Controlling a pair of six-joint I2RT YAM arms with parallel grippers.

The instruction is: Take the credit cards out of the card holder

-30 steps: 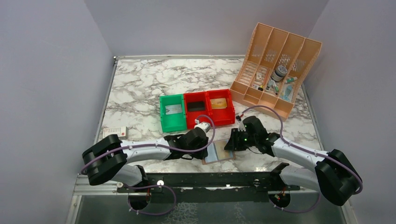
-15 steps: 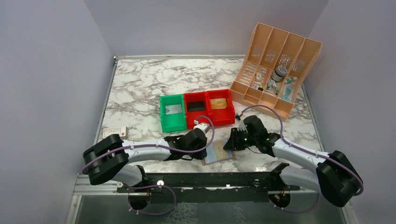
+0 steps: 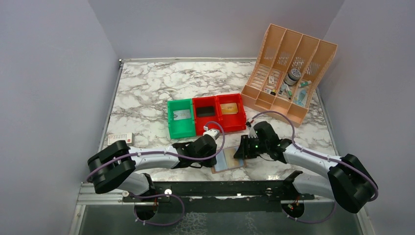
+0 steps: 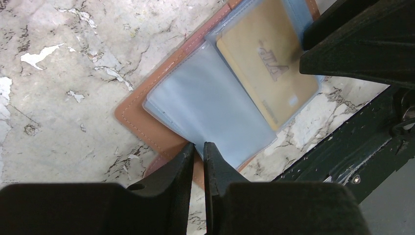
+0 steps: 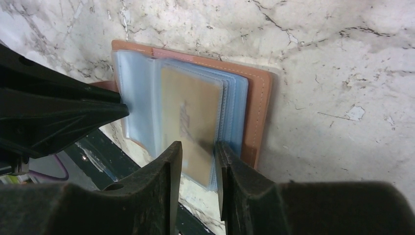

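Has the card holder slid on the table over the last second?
No. The card holder lies where it did, the same gap below the red bins, its near-left corner in place.

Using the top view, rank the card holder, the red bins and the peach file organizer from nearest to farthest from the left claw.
1. card holder, at the left claw, near edge.
2. red bins, mid-table, just beyond.
3. file organizer, far right corner.
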